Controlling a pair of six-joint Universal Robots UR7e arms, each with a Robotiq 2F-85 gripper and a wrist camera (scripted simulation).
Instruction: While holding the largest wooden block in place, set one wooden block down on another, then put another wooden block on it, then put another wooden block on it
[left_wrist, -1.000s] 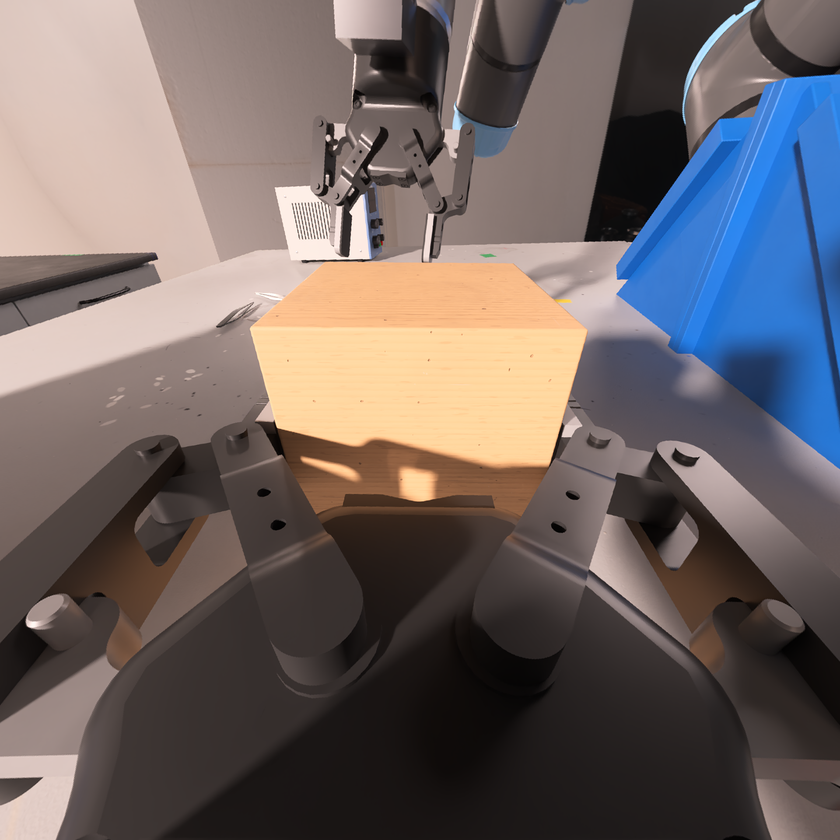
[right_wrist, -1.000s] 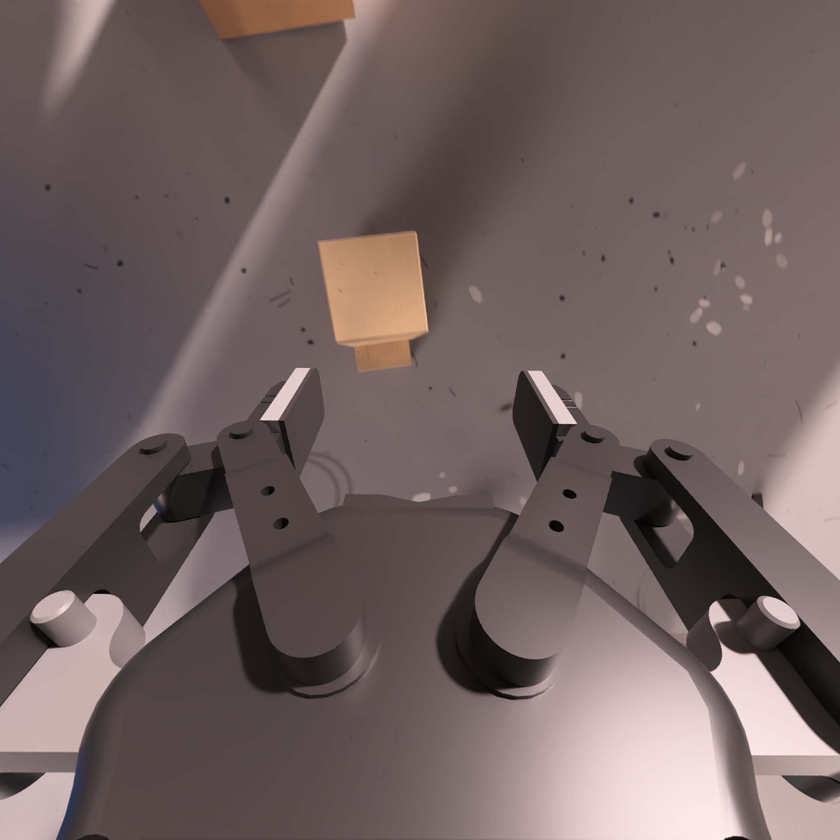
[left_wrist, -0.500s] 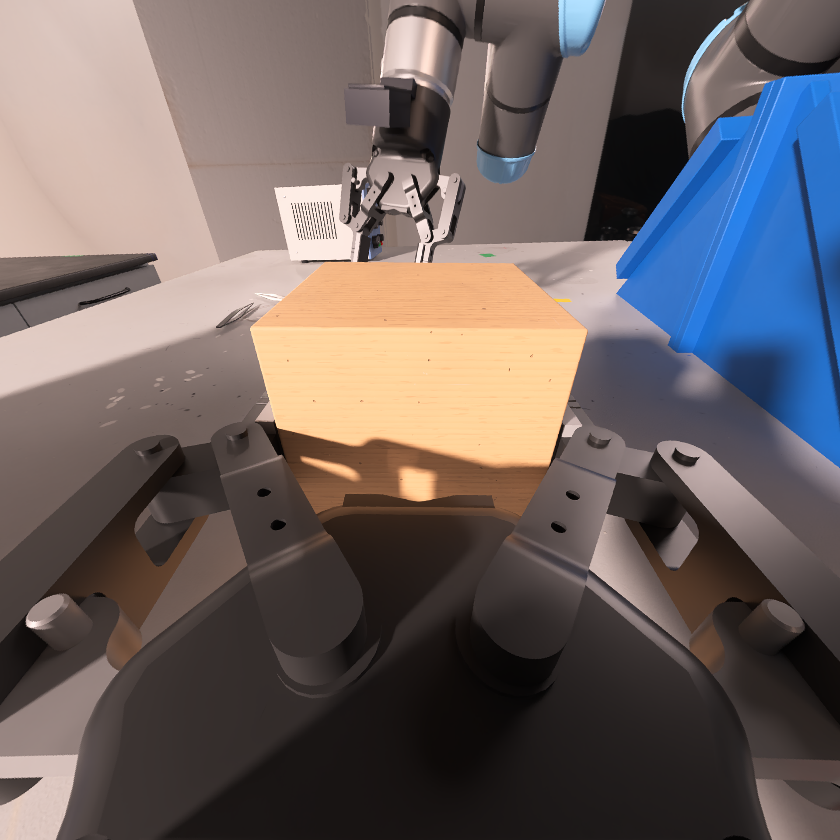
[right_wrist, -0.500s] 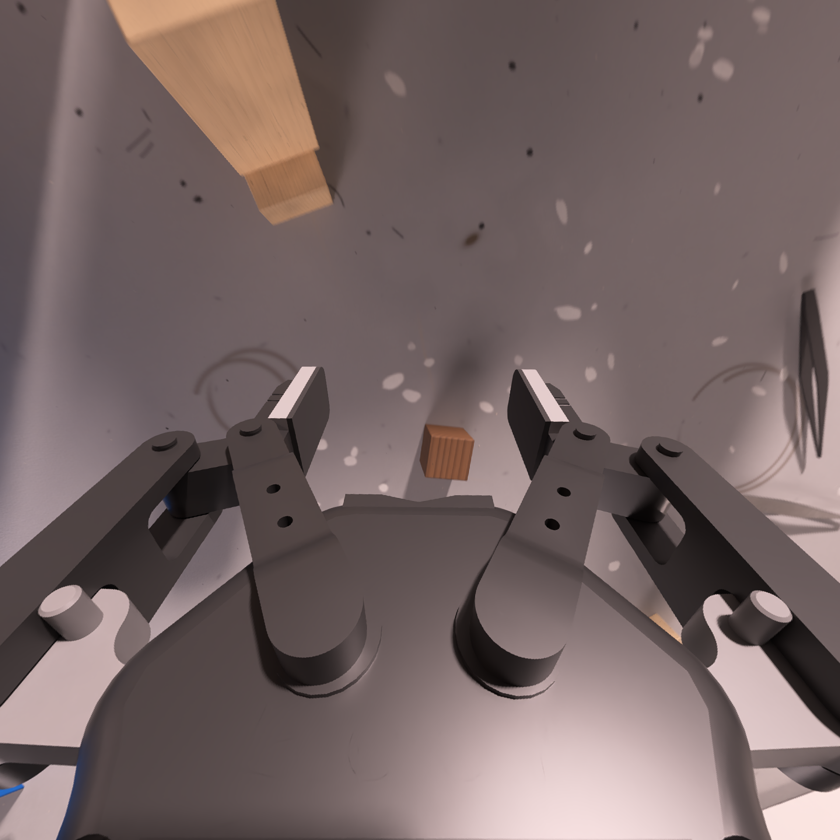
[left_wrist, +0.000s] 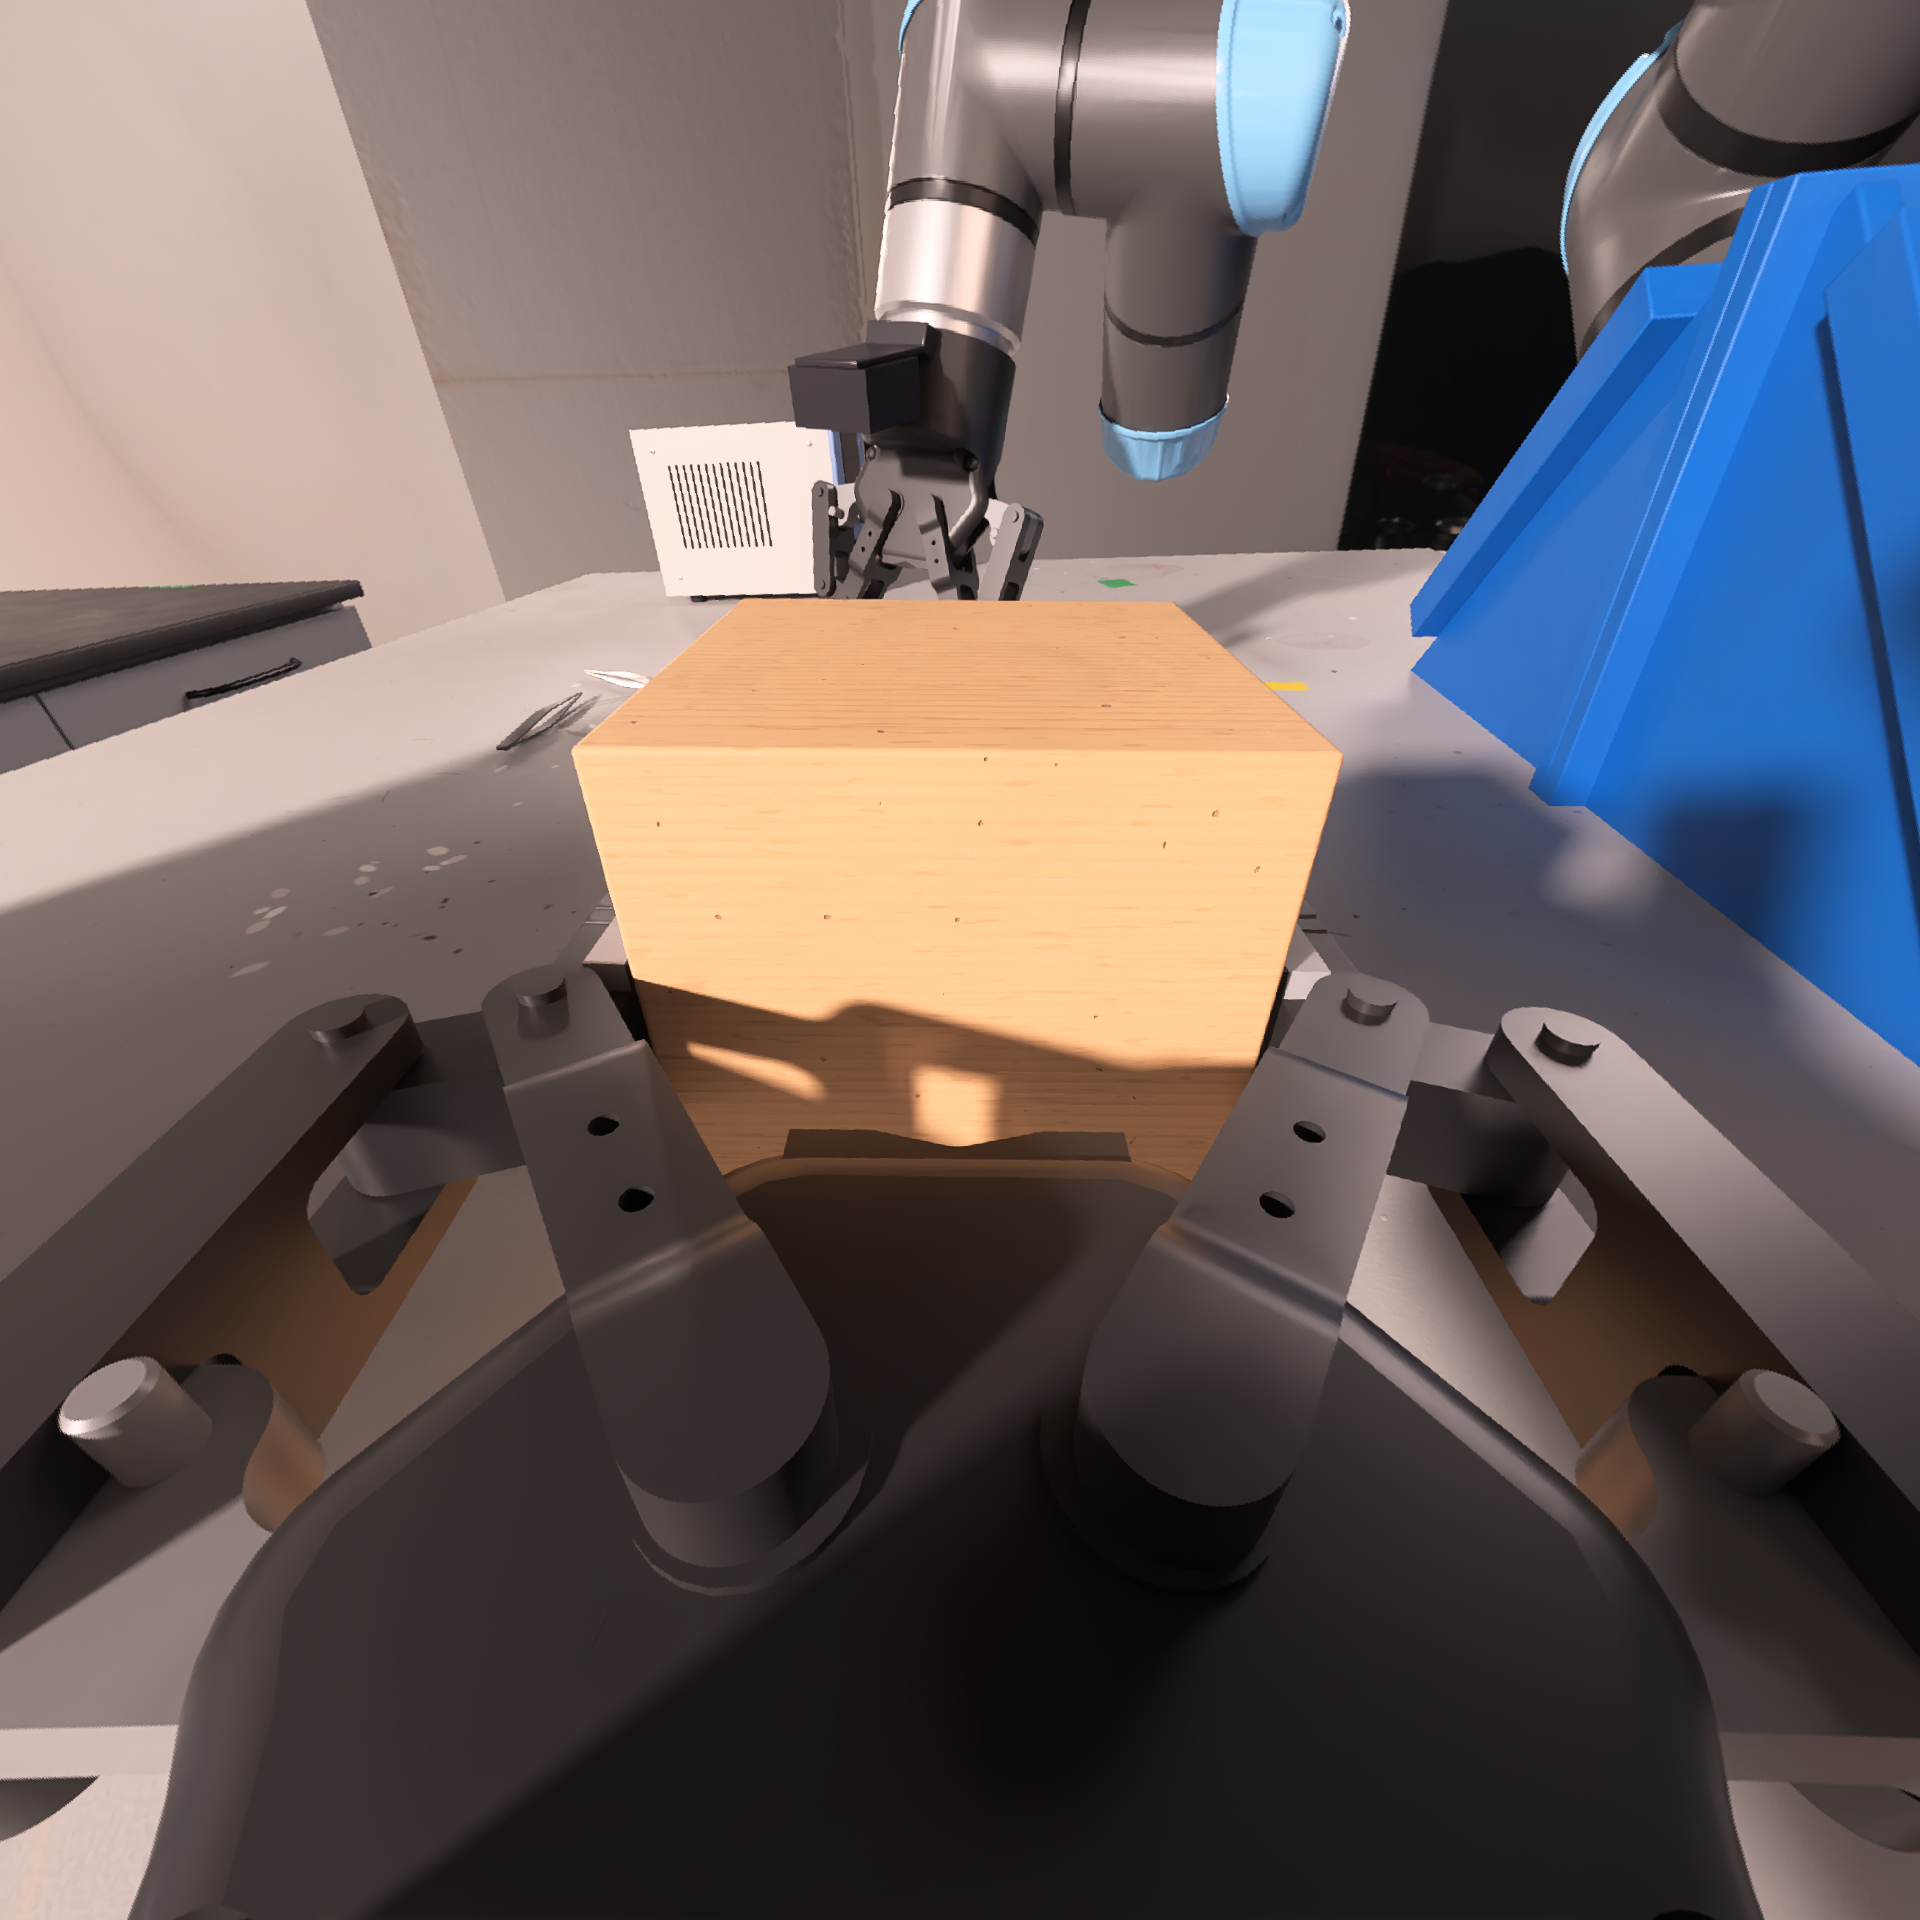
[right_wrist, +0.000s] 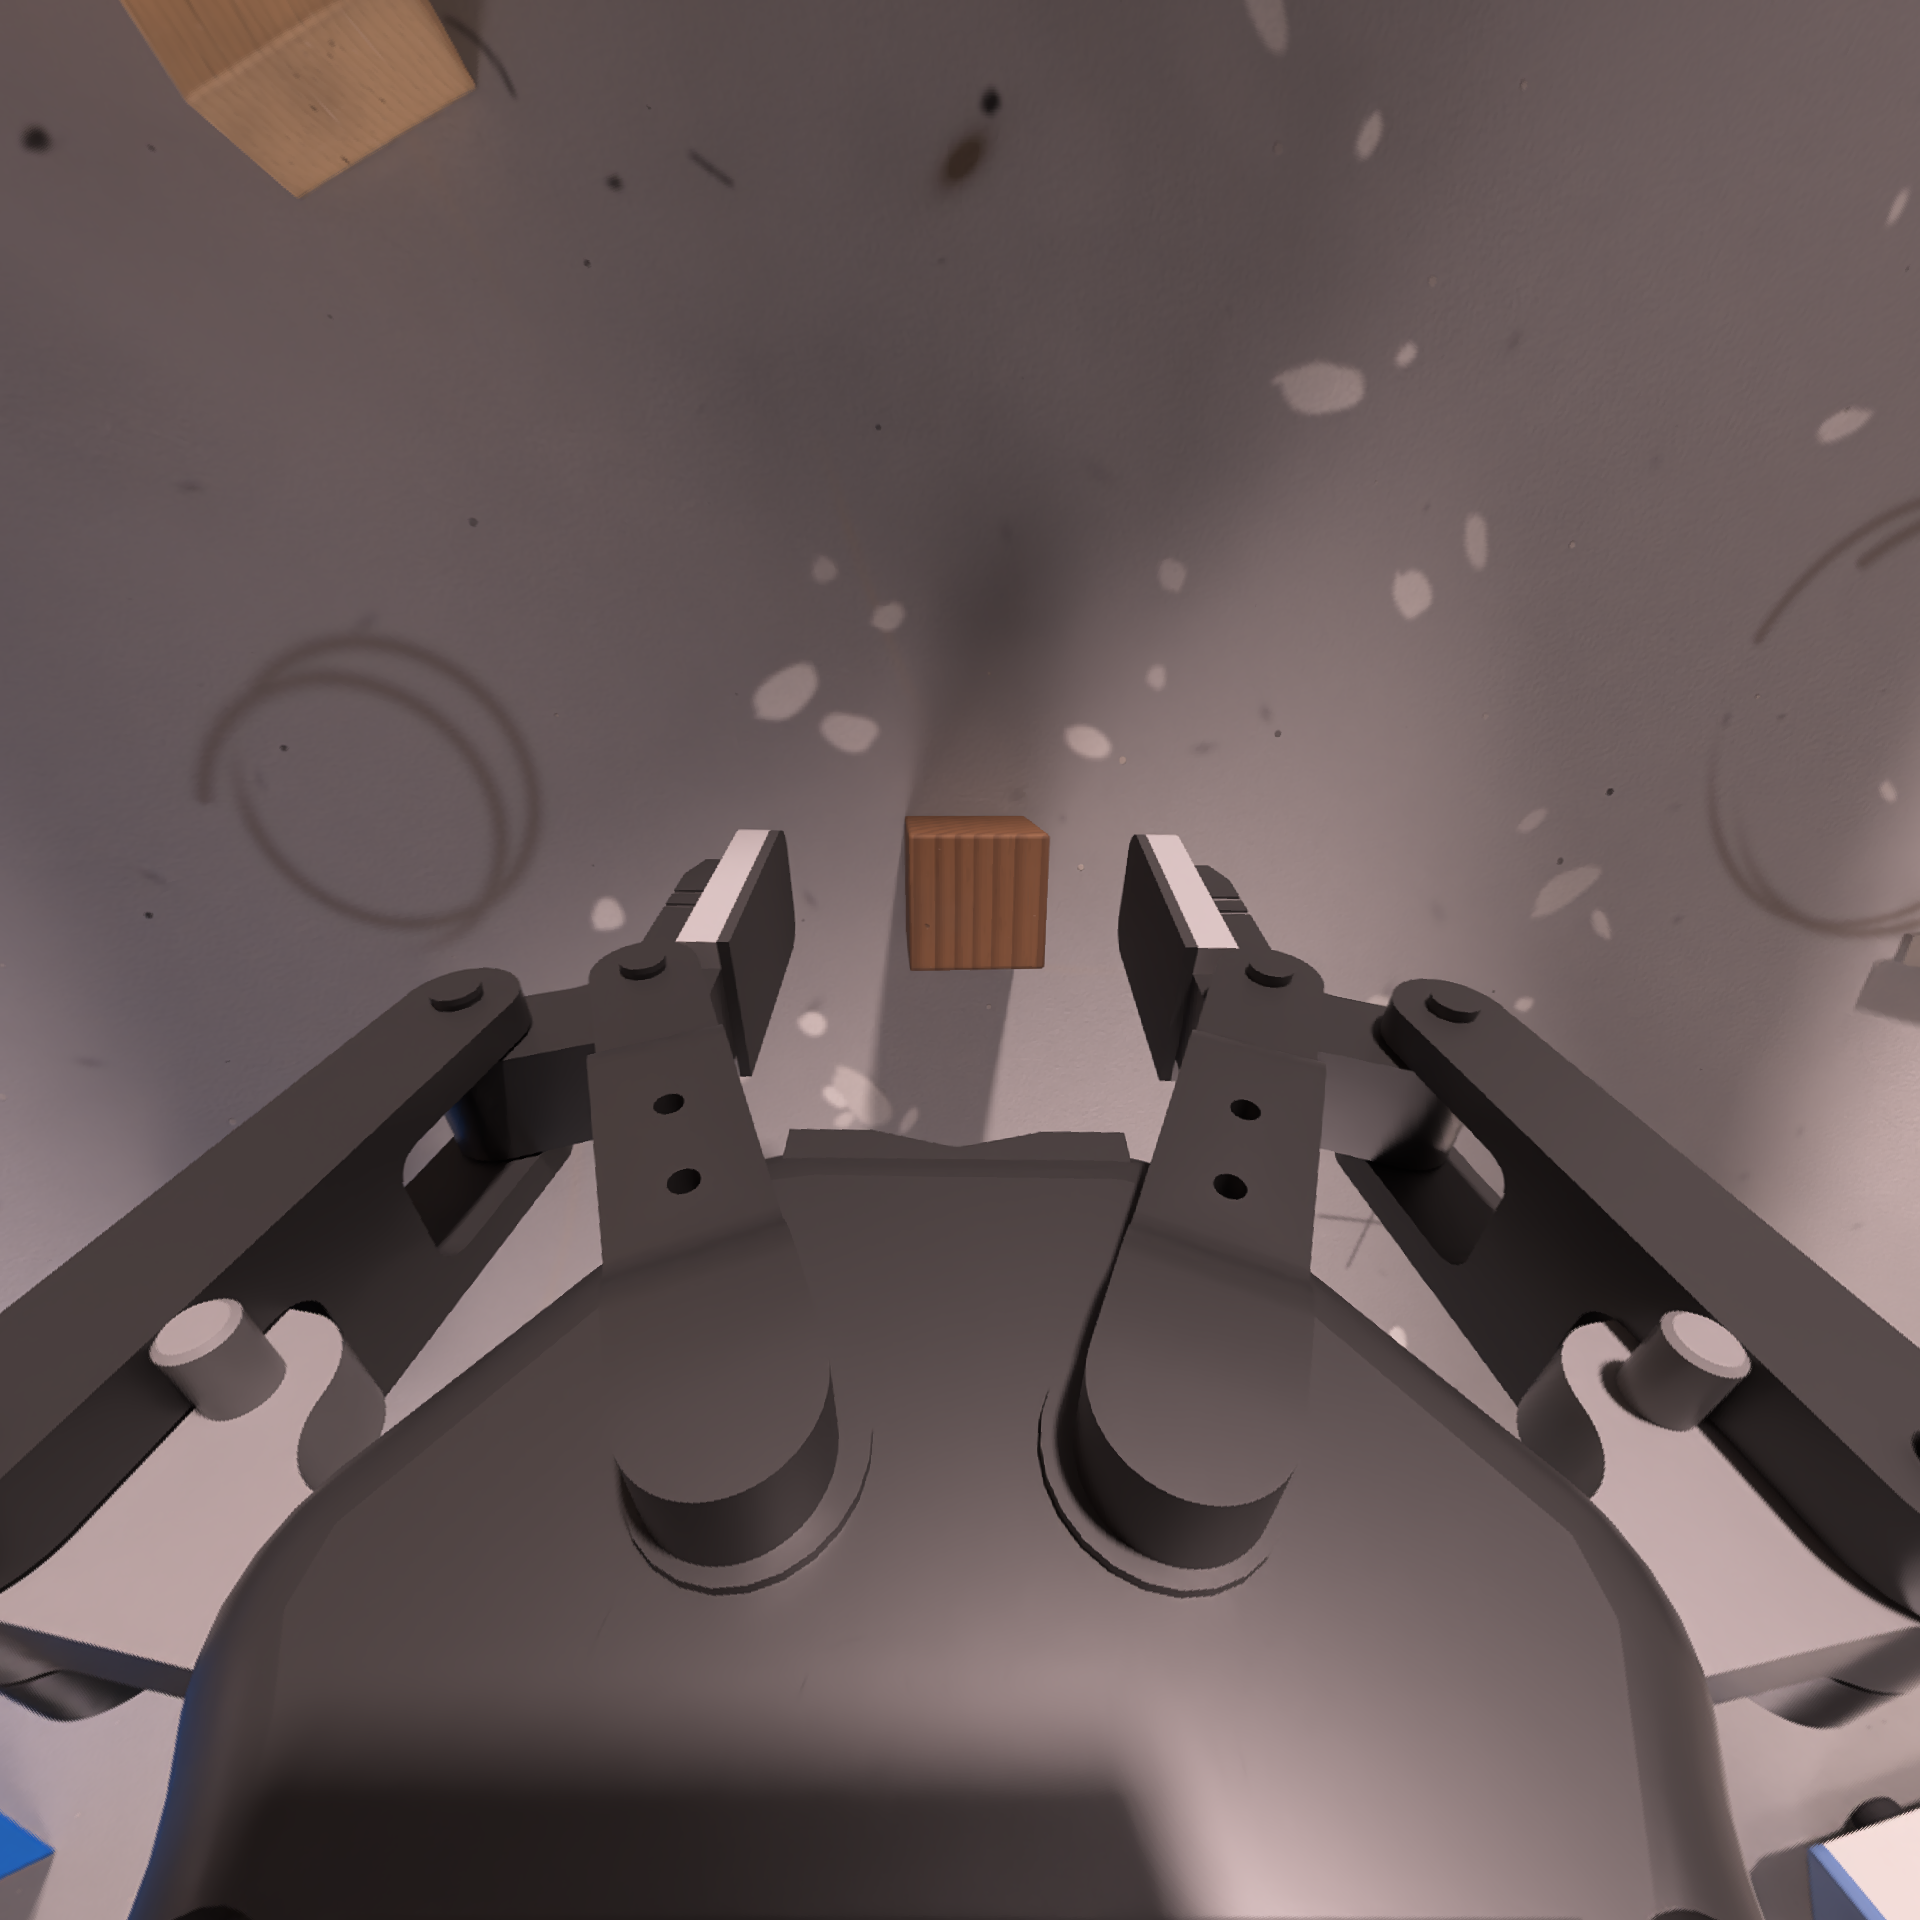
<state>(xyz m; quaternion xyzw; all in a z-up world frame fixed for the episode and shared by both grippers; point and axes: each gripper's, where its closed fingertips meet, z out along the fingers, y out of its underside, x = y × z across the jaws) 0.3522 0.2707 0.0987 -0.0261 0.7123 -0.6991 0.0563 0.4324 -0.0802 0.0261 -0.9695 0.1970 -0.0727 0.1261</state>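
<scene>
Left tool (left_wrist: 951, 997) is clamped on the big block (left_wrist: 951, 831), one finger against each lower side face, the fingertips hidden behind the linkage. That pale block sits on the grey bench (left_wrist: 208, 831) and fills the middle of the left wrist view, its top face bare. Beyond its far edge the right tool (left_wrist: 925, 566) points down at the bench under its grey arm with blue joint caps. A white box (left_wrist: 727, 509) with a vent grille stands behind it, a blue housing (left_wrist: 1714, 571) rises on the right, and tweezers (left_wrist: 540, 719) lie on the bench to the left of the block.

Right tool (right_wrist: 961, 914) is spread wide and holds nothing. Directly below it, between the two fingers (right_wrist: 743, 914) in the right wrist view, lies a small dark brown cube (right_wrist: 975, 891) on the bench (right_wrist: 1351, 623); a clear gap shows on each side of the cube. Whether the fingertips have reached its level cannot be told. A pale block (right_wrist: 301, 73) shows at the top left corner, cut off by the frame edge and well apart from the cube. Pale flecks and faint ring marks dot the bench around the cube.
</scene>
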